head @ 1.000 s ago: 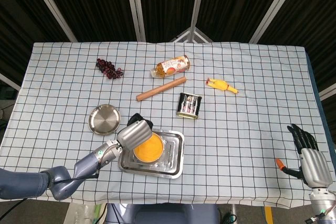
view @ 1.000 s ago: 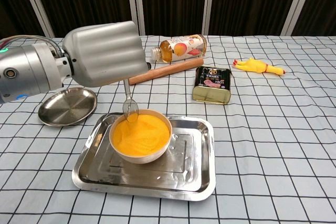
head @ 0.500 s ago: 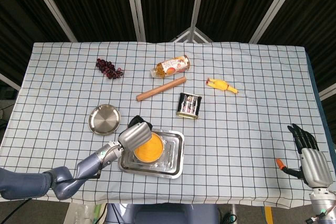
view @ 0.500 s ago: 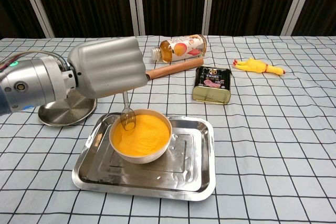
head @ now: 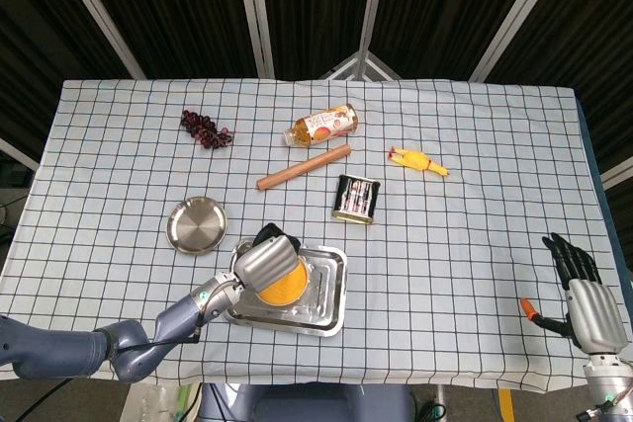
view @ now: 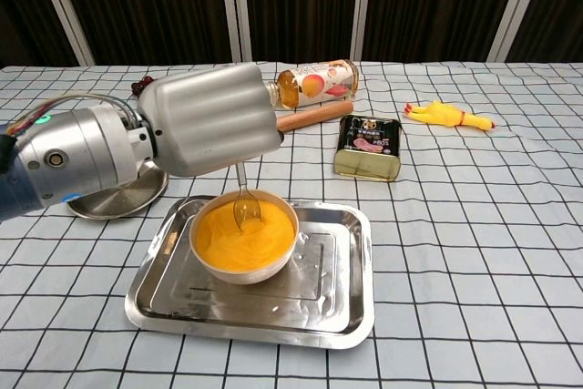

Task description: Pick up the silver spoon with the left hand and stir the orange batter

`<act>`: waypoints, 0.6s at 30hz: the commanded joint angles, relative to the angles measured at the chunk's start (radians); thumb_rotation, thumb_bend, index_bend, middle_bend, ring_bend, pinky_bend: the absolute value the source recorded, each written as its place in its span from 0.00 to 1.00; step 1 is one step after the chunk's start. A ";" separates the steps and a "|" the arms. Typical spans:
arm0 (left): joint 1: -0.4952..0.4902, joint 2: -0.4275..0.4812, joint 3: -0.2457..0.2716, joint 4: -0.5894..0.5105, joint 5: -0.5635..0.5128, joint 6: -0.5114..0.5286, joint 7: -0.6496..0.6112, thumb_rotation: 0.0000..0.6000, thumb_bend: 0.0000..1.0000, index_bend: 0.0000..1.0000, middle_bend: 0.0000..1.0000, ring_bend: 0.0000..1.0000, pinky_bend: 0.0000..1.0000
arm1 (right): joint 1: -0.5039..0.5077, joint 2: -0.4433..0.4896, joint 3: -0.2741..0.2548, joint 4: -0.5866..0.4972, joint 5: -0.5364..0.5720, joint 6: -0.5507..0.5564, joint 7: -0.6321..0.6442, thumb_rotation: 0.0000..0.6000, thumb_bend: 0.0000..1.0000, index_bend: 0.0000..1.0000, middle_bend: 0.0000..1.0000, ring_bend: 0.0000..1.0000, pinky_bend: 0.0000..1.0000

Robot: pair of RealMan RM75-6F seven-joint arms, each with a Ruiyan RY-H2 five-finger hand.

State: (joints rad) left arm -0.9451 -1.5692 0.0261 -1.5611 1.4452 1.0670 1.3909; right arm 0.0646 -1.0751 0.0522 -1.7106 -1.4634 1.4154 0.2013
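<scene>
Pickup done: silver spoon (view: 246, 207) pinched beneath closed fingers of left hand (view: 211, 118), bowl dipped in orange batter (view: 239, 237). Stirring underway, strokes outstanding.

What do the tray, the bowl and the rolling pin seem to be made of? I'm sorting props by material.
The tray looks like polished metal, probably stainless steel: it mirrors the bowl and the light. The bowl holding the orange batter has a matte, pale outer wall, maybe ceramic or plastic; that stays open. The rolling pin appears to be wood: warm brown with a dull finish.
</scene>
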 commanded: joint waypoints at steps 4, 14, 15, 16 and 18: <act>0.008 0.014 -0.008 -0.025 0.010 0.008 0.002 1.00 0.57 0.78 1.00 1.00 1.00 | -0.001 0.000 0.000 -0.001 0.001 0.000 -0.002 1.00 0.34 0.00 0.00 0.00 0.00; 0.016 0.032 -0.023 -0.073 0.008 0.003 0.002 1.00 0.57 0.78 1.00 1.00 1.00 | 0.001 -0.001 0.000 -0.002 0.001 -0.001 -0.004 1.00 0.34 0.00 0.00 0.00 0.00; 0.016 0.029 -0.022 -0.073 0.009 0.001 0.004 1.00 0.57 0.78 1.00 1.00 1.00 | 0.001 -0.001 0.000 -0.002 0.001 -0.001 -0.004 1.00 0.34 0.00 0.00 0.00 0.00; 0.016 0.025 -0.022 -0.072 0.010 -0.003 0.006 1.00 0.57 0.78 1.00 1.00 1.00 | 0.000 -0.001 0.000 -0.002 0.002 -0.001 -0.003 1.00 0.34 0.00 0.00 0.00 0.00; 0.016 0.016 -0.023 -0.069 0.007 -0.010 0.009 1.00 0.57 0.78 1.00 1.00 1.00 | 0.000 0.000 0.001 -0.002 0.003 -0.001 -0.002 1.00 0.34 0.00 0.00 0.00 0.00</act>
State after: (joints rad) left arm -0.9295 -1.5497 0.0035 -1.6316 1.4534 1.0600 1.3979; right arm 0.0651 -1.0753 0.0529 -1.7123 -1.4607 1.4141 0.1989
